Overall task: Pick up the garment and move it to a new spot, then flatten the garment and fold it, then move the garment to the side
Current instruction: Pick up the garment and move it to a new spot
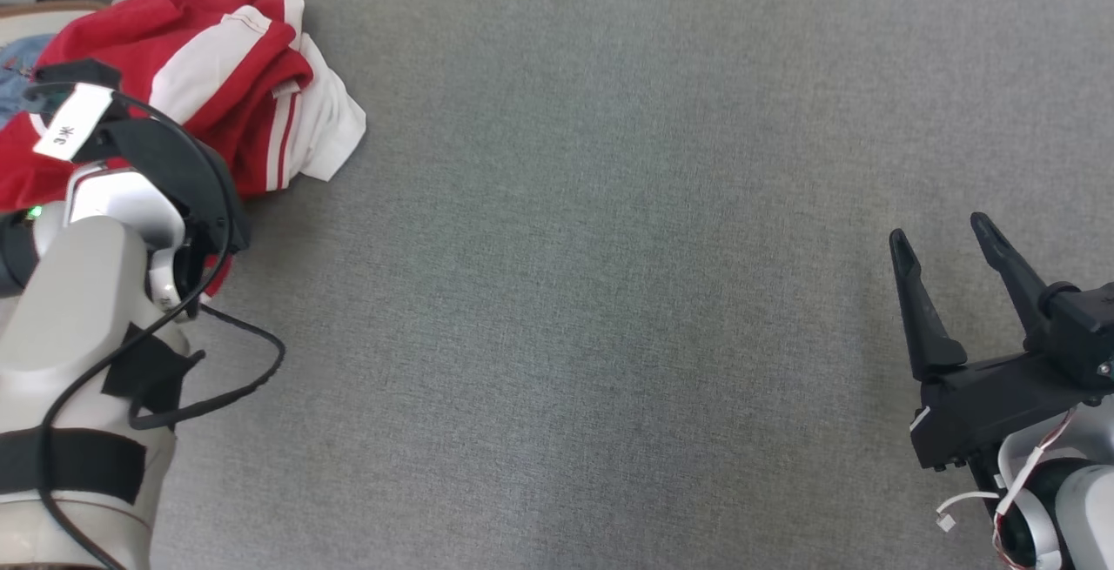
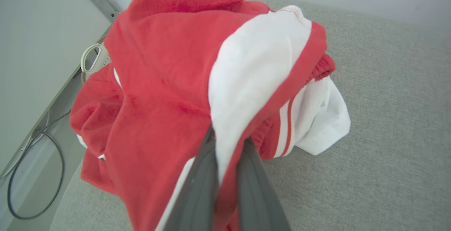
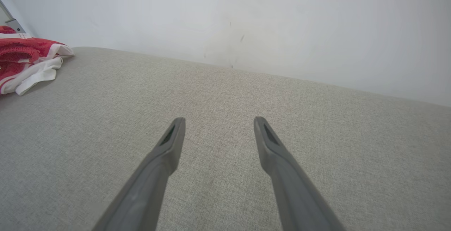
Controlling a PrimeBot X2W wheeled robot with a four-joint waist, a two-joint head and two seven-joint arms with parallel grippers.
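A red and white garment [image 1: 218,74] lies bunched at the far left corner of the grey padded surface [image 1: 609,248]. The left wrist view looks at it from close up, with the garment [image 2: 169,83] heaped around my left gripper [image 2: 229,143]. That gripper's two dark fingers are pinched on a fold of red and white cloth. In the head view the left arm's wrist covers the gripper itself. At the lower right my right gripper [image 1: 944,239] hovers open over bare surface, far from the garment [image 3: 28,61], and its fingers [image 3: 169,143] hold nothing.
A pale wall rises behind the far edge of the surface. Off the left edge there are black cables [image 2: 35,174] on the floor, a white loop [image 2: 90,58] and a blue cloth [image 1: 17,65]. A black cable [image 1: 235,378] trails from my left forearm.
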